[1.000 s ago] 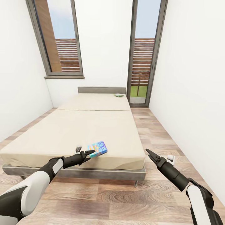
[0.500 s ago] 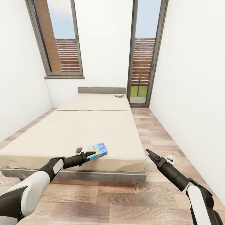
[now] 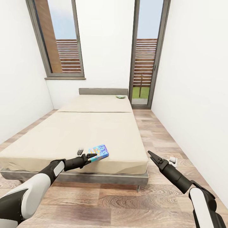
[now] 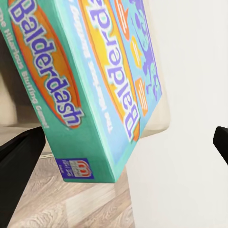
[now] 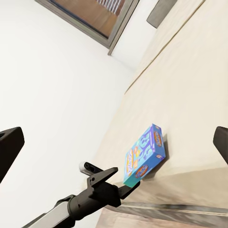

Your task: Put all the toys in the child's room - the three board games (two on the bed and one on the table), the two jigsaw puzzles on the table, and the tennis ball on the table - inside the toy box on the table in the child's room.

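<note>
1. The blue board game (image 3: 98, 151), lettered "Balderdash," lies at the near edge of the bed (image 3: 79, 133), its long axis running roughly left to right.
2. The left end effector (image 3: 90, 156) reaches its left end, fingers spread to either side; whether they grip cannot be told.
3. The right end effector (image 3: 150, 154) hangs empty, wide open, well apart.
4. A second game (image 3: 120, 97) sits by the headboard.

White walls (image 3: 104, 44) enclose a wood-plank floor (image 3: 126, 202). 2 tall grey-framed windows (image 3: 57, 38) look onto a slatted brown fence (image 3: 144, 60) and grass.
</note>
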{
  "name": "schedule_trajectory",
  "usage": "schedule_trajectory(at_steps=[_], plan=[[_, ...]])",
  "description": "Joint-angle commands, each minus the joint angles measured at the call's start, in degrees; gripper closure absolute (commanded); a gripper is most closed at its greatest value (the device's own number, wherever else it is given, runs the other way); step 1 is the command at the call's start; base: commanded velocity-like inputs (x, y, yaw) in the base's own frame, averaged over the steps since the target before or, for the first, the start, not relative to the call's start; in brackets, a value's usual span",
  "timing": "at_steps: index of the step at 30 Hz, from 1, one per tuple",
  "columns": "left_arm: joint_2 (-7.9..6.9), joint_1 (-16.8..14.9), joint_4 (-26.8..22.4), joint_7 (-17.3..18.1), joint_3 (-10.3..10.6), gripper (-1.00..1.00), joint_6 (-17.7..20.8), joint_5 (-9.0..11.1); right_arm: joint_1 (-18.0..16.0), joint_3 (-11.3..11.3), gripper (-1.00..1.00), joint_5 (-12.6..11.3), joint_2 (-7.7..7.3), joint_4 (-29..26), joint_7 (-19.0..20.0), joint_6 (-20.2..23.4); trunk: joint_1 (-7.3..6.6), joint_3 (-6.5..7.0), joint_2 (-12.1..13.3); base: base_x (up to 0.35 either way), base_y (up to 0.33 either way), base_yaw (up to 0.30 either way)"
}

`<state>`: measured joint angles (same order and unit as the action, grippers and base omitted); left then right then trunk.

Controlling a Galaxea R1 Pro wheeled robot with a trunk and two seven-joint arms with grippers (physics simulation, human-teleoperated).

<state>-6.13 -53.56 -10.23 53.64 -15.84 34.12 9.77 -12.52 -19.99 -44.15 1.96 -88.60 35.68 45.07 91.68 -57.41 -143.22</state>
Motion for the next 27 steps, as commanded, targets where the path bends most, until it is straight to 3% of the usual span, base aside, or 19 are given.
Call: schedule_trajectory(at_steps=[1, 9, 10, 27], plan=[[-0.02, -0.1, -0.1, 0.0, -0.9, -1.0, -0.4, 1.2, 0.0, -0.1, -1.0, -0.1, 0.06, 0.0, 0.1, 0.4, -0.01, -0.05, 0.0, 0.0, 0.0, 0.0], [-0.02, -0.1, -0.1, 0.0, -0.9, -1.0, -0.5, 1.2, 0.0, -0.1, -1.0, 0.0, 0.06, 0.0, 0.1, 0.4, -0.01, -0.05, 0.0, 0.0, 0.0, 0.0], [-0.02, -0.1, -0.1, 0.0, -0.9, 1.0, -0.5, 1.2, 0.0, -0.1, -1.0, 0.0, 0.06, 0.0, 0.1, 0.4, -0.01, -0.05, 0.0, 0.0, 0.0, 0.0], [-0.02, -0.1, 0.0, 0.1, -0.9, 1.0, -0.5, 1.2, 0.0, -0.1, -1.0, 0.0, 0.05, 0.0, 0.2, 0.4, -0.01, -0.05, 0.0, 0.0, 0.0, 0.0]])
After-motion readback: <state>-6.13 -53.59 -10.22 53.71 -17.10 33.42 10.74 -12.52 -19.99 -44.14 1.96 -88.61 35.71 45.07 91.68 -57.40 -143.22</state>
